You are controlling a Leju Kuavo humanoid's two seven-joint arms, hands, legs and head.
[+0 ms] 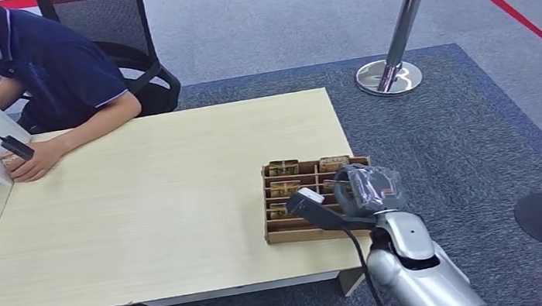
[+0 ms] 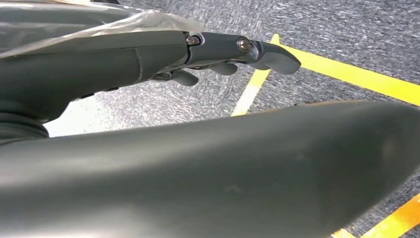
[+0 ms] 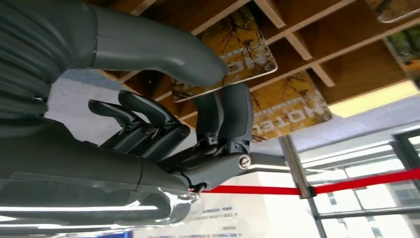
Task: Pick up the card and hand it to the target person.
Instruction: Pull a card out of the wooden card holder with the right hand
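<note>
The counter (image 1: 165, 205) is a wide board of light wood, and it stands on a grey carpet (image 1: 451, 123). A person (image 1: 46, 63) in a dark blue shirt sits at the far left corner of the counter, and the person's hand (image 1: 39, 162) rests on the surface beside a white stand. A chrome post (image 1: 395, 44) with a red rope stands on the carpet beyond the counter.

Near the right front corner of the counter lies a wooden tray (image 1: 293, 232) with several slots, and cards with yellow and dark print lie in some of them. The silver right arm comes in from below, and the right hand (image 1: 366, 188) is above the right part of the tray.

In the right wrist view, the right hand (image 3: 218, 114) pinches one card (image 3: 242, 49) between the thumb and two fingers (image 3: 230, 111), just at the tray's slots; the other fingers are curled in. Another card (image 3: 292, 106) lies just beside it.

The left hand (image 2: 218, 54) hangs over the carpet and a yellow floor line (image 2: 346, 74). Its fingers are nearly straight and it holds nothing.
</note>
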